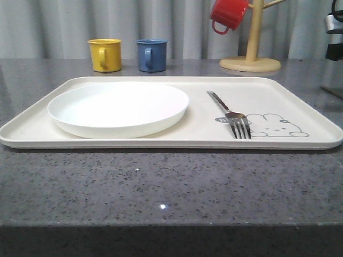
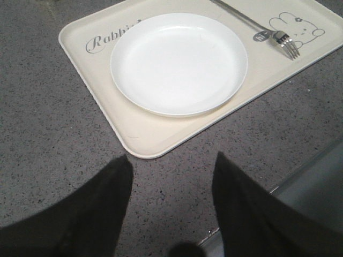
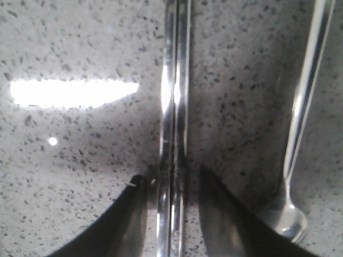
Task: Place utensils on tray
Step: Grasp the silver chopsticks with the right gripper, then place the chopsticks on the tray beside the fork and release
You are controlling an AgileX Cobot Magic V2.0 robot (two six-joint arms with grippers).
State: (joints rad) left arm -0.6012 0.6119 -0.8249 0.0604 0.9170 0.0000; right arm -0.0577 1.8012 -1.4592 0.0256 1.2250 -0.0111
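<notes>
The cream tray (image 1: pixel 177 138) lies across the grey counter with the white plate (image 1: pixel 118 107) on its left half and a steel fork (image 1: pixel 230 113) on the bunny drawing at its right. From the left wrist I see the tray (image 2: pixel 144 136), the plate (image 2: pixel 179 64) and the fork (image 2: pixel 268 33). My left gripper (image 2: pixel 171 166) hangs open above bare counter, just off the tray's near corner. My right gripper (image 3: pixel 170 175) is open low over the counter, one finger on each side of the steel chopsticks (image 3: pixel 176 80), with small gaps. The spoon (image 3: pixel 303 107) lies beside them.
Behind the tray stand a yellow mug (image 1: pixel 105 54) and a blue mug (image 1: pixel 151 55). A red mug (image 1: pixel 229 14) hangs on a wooden mug tree (image 1: pixel 251 48) at the back right. The counter's edge (image 2: pixel 300 176) runs close to my left gripper.
</notes>
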